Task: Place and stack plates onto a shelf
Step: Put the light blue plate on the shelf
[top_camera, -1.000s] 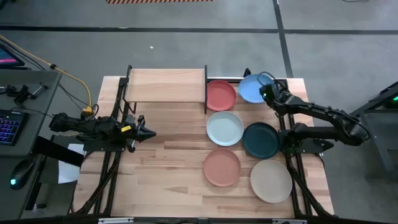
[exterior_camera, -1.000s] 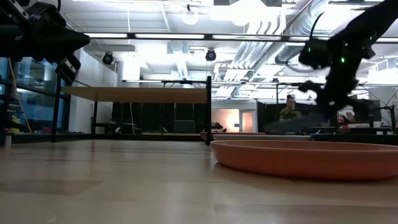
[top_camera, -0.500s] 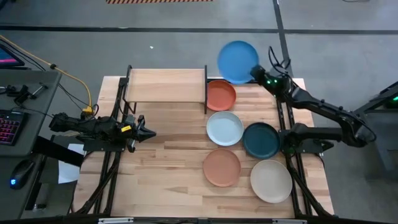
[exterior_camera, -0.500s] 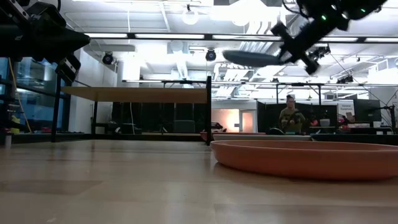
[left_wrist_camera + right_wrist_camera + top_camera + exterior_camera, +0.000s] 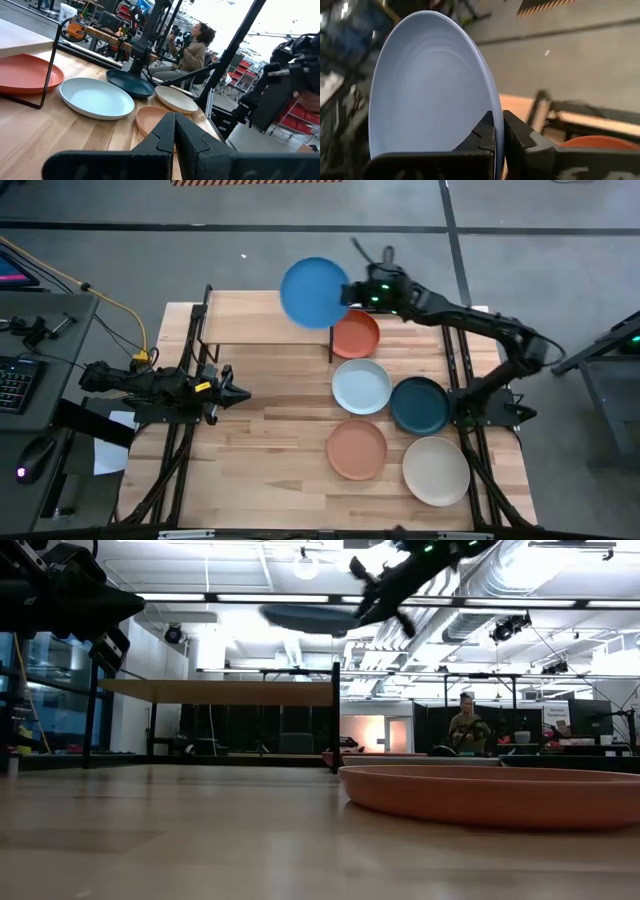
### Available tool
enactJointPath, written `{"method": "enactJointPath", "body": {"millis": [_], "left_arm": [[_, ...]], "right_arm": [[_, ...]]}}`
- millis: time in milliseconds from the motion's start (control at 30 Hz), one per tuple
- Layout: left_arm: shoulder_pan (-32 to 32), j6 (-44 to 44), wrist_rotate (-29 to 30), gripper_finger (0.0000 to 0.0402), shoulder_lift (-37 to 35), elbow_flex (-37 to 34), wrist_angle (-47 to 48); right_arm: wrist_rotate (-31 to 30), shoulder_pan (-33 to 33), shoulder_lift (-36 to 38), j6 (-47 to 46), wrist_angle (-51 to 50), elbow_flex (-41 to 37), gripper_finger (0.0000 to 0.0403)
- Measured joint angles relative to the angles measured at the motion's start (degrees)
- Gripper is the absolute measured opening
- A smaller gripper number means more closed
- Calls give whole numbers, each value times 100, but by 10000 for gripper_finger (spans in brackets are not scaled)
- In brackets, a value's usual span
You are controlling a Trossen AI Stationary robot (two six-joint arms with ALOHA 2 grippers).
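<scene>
My right gripper point(image 5: 351, 292) is shut on the sky-blue plate point(image 5: 313, 293), which hangs high over the right far end of the shelf point(image 5: 265, 317), a light-wood board on a black frame. On the table right of the shelf lie the red plate point(image 5: 355, 335), the pale mint-white plate point(image 5: 361, 386), the dark teal plate point(image 5: 419, 405), the salmon-orange plate point(image 5: 357, 448) and the cream plate point(image 5: 436, 471). My left gripper point(image 5: 240, 392) is shut with nothing in it at the table's left side. My right gripper pinches the blue plate's rim point(image 5: 491, 116) between its two fingers, at the edge nearest the table's right side. The fingers come about level from the right. The plate point(image 5: 300, 618) is lifted clear and lies nearly flat, well above the shelf top.
The shelf's black end frame point(image 5: 331, 325) stands between the board and the red plate. The shelf top is bare wood. In the room beyond the table a person point(image 5: 466, 728) sits. A desk with a keyboard point(image 5: 14, 385) stands left of the table.
My right gripper has risen from the table's far right corner and swung toward the table's left, rolling at the wrist, with the blue plate held throughout. The plate has gone from just above the table to high over the shelf's right end.
</scene>
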State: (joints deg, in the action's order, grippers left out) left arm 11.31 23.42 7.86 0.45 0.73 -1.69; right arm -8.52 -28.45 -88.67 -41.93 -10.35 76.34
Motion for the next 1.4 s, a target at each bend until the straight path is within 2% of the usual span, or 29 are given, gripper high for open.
{"method": "enactJointPath", "body": {"millis": [200,400,1200,1400], "left_arm": [[-2,0,0,0,0,0,0],[-1,0,0,0,0,0,0],[0,0,0,0,0,0,0],[0,-1,0,0,1,0,0]], "right_arm": [[391,86,-1056,105,-446,978,0],[601,84,-1703,73,-922,1591,0],[534,60,-1809,64,-1212,1646,1],[501,57,-1809,172,-1211,1646,38]]}}
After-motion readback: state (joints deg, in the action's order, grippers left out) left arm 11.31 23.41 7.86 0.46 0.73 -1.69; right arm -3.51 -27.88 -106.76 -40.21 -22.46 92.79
